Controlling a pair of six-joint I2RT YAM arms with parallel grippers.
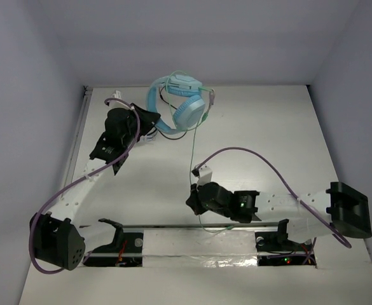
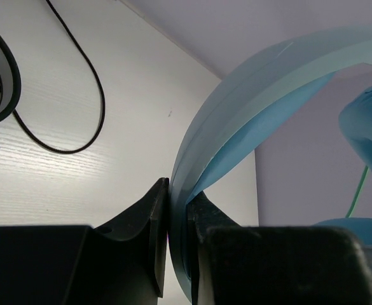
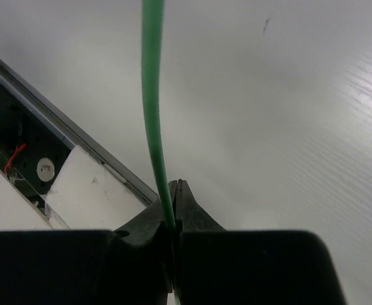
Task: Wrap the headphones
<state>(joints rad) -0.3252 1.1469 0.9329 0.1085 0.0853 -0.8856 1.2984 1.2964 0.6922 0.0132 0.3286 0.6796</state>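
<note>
Two holds — left hand (image 2: pixel 178 194): headband (image 2: pixel 249 95) (right hand (image 3: pixel 175 187): cable (image 3: pixel 151 95)).

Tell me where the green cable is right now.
In the top view the cable runs from the blue headphones at the far edge down mid-table to the right claw, which is pinched shut on it.

A robotics lab test cell; a white table (image 1: pixel 268 127) stands boxed in by plain pale walls (image 1: pixel 33 57); a left arm (image 1: pixel 84 178) and right arm (image 1: pixel 287 206) are bolted at its near edge, trailing purple cables (image 1: pixel 249 152); wiring and lit LEDs show in cutouts (image 1: pixel 287 259).
</note>
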